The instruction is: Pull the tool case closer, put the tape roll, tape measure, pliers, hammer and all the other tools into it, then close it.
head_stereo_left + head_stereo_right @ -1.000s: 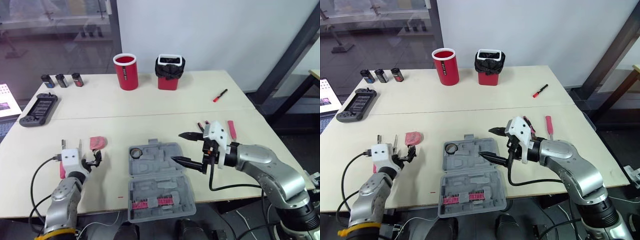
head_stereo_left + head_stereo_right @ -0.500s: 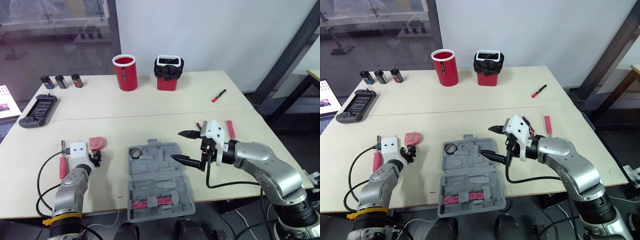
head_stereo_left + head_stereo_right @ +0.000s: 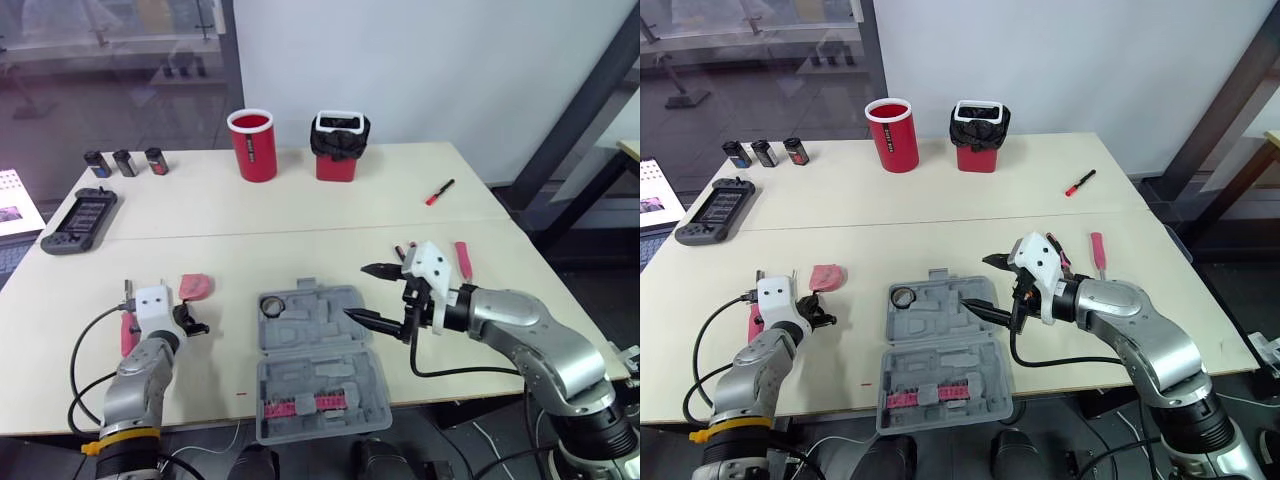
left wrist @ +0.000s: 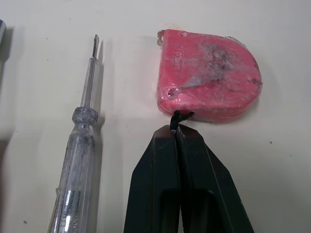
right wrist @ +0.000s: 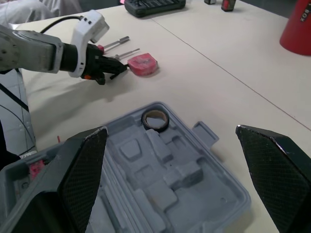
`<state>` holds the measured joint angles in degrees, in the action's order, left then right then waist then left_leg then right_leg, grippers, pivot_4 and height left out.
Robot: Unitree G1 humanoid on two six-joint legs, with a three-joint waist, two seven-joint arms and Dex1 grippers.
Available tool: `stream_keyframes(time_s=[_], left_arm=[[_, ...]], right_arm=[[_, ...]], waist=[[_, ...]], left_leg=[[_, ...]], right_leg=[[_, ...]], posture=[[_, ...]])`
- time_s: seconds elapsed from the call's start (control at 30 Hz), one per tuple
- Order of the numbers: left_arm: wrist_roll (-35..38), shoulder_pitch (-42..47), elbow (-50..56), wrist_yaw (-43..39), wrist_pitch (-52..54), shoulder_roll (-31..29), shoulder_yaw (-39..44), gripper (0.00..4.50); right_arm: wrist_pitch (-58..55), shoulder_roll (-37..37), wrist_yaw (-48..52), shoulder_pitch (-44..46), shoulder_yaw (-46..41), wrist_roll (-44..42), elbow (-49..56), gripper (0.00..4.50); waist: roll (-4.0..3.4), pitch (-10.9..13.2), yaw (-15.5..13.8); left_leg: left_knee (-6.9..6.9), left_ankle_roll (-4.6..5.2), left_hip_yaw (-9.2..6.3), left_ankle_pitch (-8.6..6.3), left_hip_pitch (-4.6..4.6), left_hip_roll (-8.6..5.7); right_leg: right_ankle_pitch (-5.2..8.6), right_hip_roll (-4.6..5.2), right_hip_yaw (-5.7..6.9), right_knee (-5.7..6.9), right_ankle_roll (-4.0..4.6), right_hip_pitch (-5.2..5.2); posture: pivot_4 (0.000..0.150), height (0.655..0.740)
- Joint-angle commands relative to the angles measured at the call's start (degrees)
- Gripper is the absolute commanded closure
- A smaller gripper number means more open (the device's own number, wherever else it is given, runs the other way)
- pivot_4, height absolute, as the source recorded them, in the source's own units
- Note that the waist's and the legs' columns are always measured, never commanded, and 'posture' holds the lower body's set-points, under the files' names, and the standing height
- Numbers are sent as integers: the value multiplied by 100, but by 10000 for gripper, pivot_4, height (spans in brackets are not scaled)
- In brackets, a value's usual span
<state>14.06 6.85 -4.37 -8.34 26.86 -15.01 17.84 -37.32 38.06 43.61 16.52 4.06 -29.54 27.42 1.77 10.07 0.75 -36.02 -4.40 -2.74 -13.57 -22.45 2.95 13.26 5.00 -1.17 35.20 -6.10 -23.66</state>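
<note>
- Grey plastic tool case [image 3: 322,392] lies open and flat at the front centre of the surface [image 3: 300,232], within reach of both arms. Judged near enough for loading.
- Tape roll [image 3: 272,304] sits in the far left corner pocket of the case. The other moulded pockets of that half look unfilled; the near half carries a red strip of bits [image 3: 300,404].
- Pink-red tape measure [image 4: 209,82] rests on the surface left of the case, well apart from it.
- Left fingers [image 4: 155,174] are pressed together, their tips at the short black cord on the tape measure's edge and apparently nipping it. Judged purpose: to draw or lift the measure by its cord, since its body is broad to clamp.
- A clear-handled screwdriver [image 4: 80,145] lies just beside the measure, untouched. A red-handled tool [image 3: 127,335] lies beside the left arm; kind not determined.
- Right fingers [image 5: 82,170] are spread wide and hold nothing, hovering over the right side of the case's far half. Judged purpose: standing ready to steady the case or receive a tool.
- Further red-handled tools [image 3: 462,256] lie right of the case, not yet collected.
- Progress: early; lid open, most tools outstanding.
</note>
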Motion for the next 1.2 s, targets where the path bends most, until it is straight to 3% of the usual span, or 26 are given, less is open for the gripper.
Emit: stream_keyframes(time_s=[0.03, 0.33, 0.6, 0.77, 1.1, 1.2], left_arm=[[170, -624, 553, -682, 101, -222, -252, 44271], [288, -2457, 1660, -2099, -49, -1209, -412, 44271], [440, -3769, 2026, -3472, -654, -2139, -225, 44271], [697, -4037, 2159, -4087, -793, -2437, -183, 44271], [464, -3909, 1814, -4225, -979, -2651, -82, 44271], [815, -3774, 1983, -4383, -895, -2670, 126, 35040]], right_arm=[[-37, 73, -27, 13, -267, -132, 334, 0], [-166, 333, 177, -40, -460, -347, 472, 0], [-174, 449, 207, -49, -537, -300, 318, 0], [-187, 484, 198, -17, -585, -302, 279, 0], [-141, 499, 170, -128, -633, -264, 258, 0], [-101, 494, 174, -133, -627, -241, 213, 0]], waist=[[-2, 1, 12], [-14, 8, 33], [-16, 9, 36], [-20, 12, 22], [-17, 13, 22], [-17, 14, 12]], left_leg=[[2, 0, 0, 0, -1, 0], [10, 0, 3, -5, -7, 2], [10, 17, 75, -28, -41, 2], [1, 26, 77, -32, -93, 2], [-9, 28, 77, -33, -93, 2], [-8, 29, 76, -33, -93, 2]], right_leg=[[0, 0, 0, -1, 0, -2], [3, 6, 0, -11, 0, -39], [1, 45, -2, -19, 4, -84], [1, 44, -2, -18, 4, -131], [0, 43, -1, -15, 4, -129], [0, 42, -1, -10, 4, -130]], posture=[[1500, 7387], [1500, 7387], [1500, 7387], [1500, 7387], [1500, 7387], [1500, 7387]])
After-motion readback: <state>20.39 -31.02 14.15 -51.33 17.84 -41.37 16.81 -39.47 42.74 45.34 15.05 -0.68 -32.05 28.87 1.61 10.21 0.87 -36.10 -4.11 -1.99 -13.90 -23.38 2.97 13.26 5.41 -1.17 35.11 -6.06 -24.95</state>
